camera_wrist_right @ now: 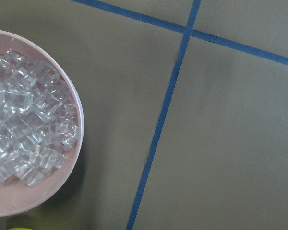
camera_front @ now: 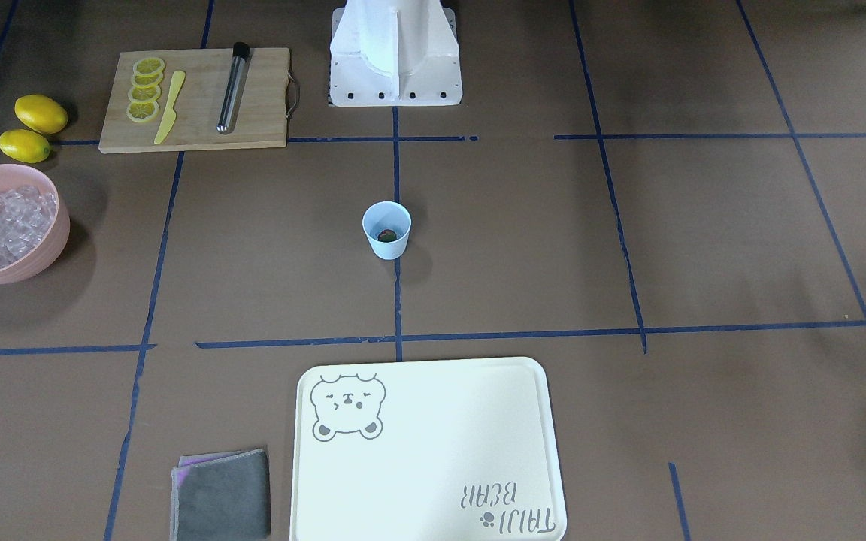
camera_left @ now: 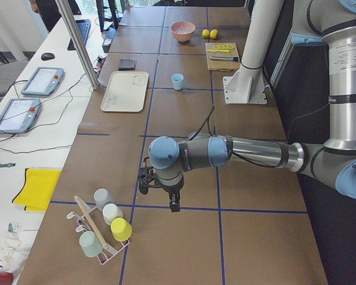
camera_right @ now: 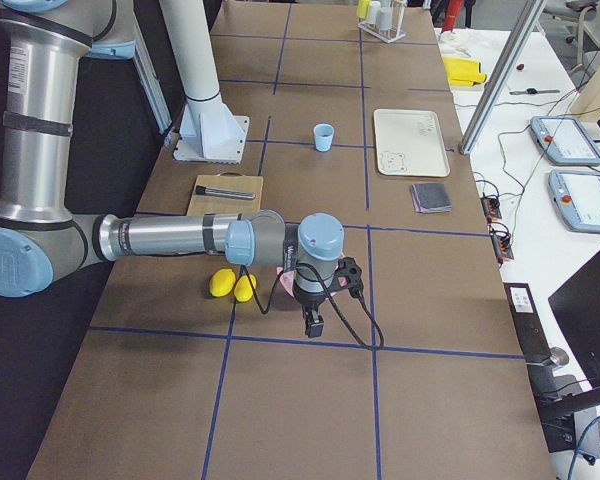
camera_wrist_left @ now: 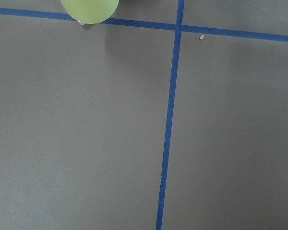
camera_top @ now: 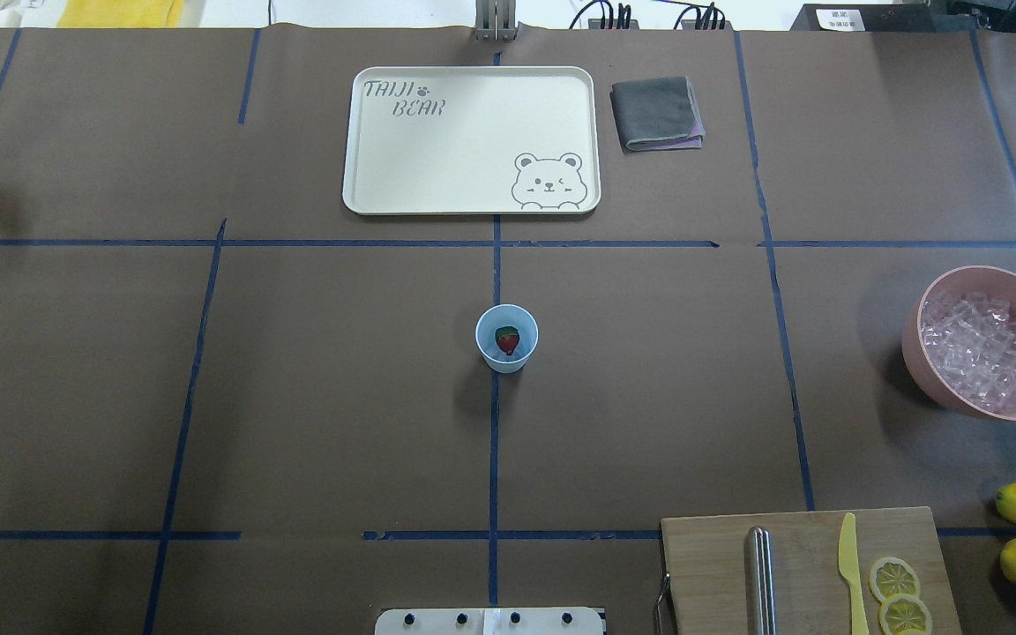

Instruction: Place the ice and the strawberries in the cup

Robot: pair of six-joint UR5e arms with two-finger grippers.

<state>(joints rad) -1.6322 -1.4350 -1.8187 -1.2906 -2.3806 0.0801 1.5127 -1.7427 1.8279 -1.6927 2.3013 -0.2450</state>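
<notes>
The right gripper (camera_right: 314, 322) hangs fingers-down over the table, and its fingers are spread wide and hold nothing. Just beside it sits the pink bowl (camera_wrist_right: 79, 125), heaped with the ice (camera_wrist_right: 24, 124). Well apart from it, at the table's middle, stands the cup (camera_top: 520, 354) with the strawberry (camera_top: 507, 339) lying inside. The cubes look small, hard, light and slick, so one would probably squirt from a skewed pinch and is best taken squarely across two flat opposite faces at the heap's top.
</notes>
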